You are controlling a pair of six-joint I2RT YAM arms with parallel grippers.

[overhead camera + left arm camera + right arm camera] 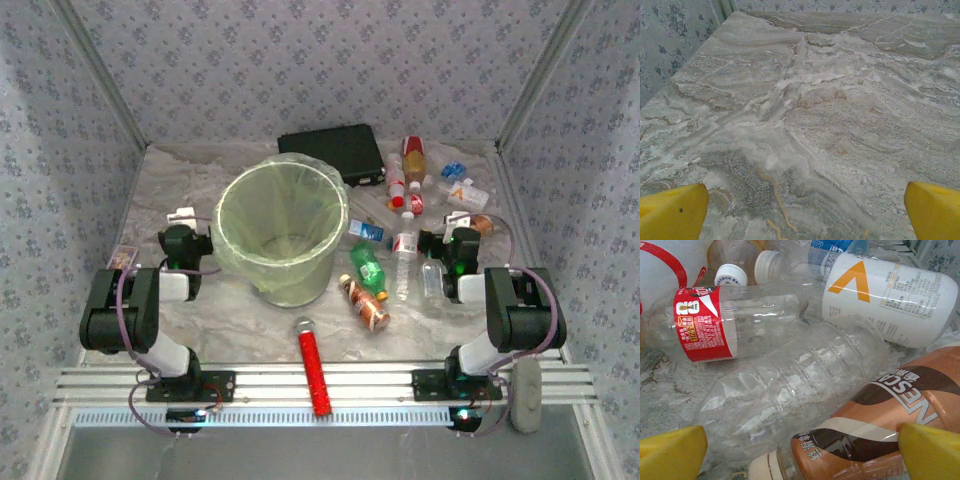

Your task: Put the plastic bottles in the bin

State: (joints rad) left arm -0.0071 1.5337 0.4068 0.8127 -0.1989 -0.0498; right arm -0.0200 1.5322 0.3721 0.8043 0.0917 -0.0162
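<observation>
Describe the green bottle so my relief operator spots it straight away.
Start at the big bag-lined bin in the middle of the table. Just off its right side the green bottle lies flat, with an amber-brown bottle just below it in the top view. Its neighbours are clear or brown; it alone is green.

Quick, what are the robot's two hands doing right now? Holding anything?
Left hand: open, empty.
Right hand: open above a clear plastic bottle, gripping nothing.
</observation>
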